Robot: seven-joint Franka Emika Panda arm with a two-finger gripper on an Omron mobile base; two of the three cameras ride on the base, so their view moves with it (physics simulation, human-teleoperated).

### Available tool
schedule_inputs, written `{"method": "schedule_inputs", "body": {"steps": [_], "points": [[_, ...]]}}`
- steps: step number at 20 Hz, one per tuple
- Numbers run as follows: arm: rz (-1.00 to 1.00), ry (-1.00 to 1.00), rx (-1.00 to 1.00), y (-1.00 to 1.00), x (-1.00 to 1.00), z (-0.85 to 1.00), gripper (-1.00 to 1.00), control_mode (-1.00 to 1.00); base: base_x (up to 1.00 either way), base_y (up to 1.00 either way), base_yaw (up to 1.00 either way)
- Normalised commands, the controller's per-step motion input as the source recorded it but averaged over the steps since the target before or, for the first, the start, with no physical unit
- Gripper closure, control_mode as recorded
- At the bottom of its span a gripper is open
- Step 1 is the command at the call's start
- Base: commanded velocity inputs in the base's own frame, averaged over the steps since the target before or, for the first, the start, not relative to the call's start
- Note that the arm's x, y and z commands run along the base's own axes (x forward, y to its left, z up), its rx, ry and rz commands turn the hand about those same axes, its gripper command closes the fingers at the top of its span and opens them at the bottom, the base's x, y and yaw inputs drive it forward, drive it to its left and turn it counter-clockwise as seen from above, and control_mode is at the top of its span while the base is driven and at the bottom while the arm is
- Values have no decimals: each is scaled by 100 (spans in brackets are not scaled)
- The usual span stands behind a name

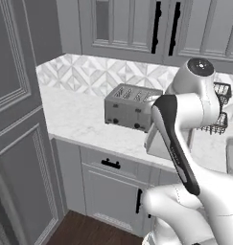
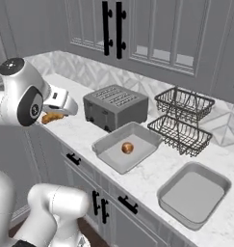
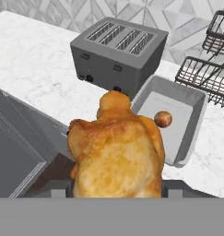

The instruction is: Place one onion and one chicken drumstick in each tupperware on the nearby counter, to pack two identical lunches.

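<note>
Counting across the counter (image 2: 80,132), two tupperware trays are seen: the nearer tupperware (image 2: 109,159) just in front of the toaster (image 2: 116,106), and a second tupperware (image 2: 205,212) well apart to its right, near the counter's front edge. One onion (image 2: 127,147) is found lying on the floor of the nearer tray, a small smooth orange-brown ball, clear of the sloped walls. One chicken drumstick (image 3: 115,159), chunky, lumpy and golden-yellow, is held up off the counter by the gripper (image 3: 117,186), whose jaws are pinched on its lower part; in the right base view it shows as a small orange piece under the hand, left of the toaster and above the worktop's left stretch. A bare run of white marble-look surface is left open between the toaster and the left wall. Both trays are shallow, light grey, rectangular and round-cornered. The toaster is a grey slotted box with four slots. Two black wire baskets (image 2: 183,118) are stacked behind the trays, against the patterned backsplash
</note>
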Motion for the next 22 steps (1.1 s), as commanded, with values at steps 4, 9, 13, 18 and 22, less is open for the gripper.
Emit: {"method": "schedule_inputs", "body": {"steps": [4,9,13,18,22], "points": [[0,0,0,0,0,0,100,100,90,0,-30],[-11,-2,0,-4,4,-26,100,-100,29,0,-16],[-25,0,0,-5,0,-90,100,-100,0,0,0],[-5,9,0,-19,21,-73,100,-100,0,0,0],[9,3,0,-30,19,-42,100,-100,0,0,0]]}}
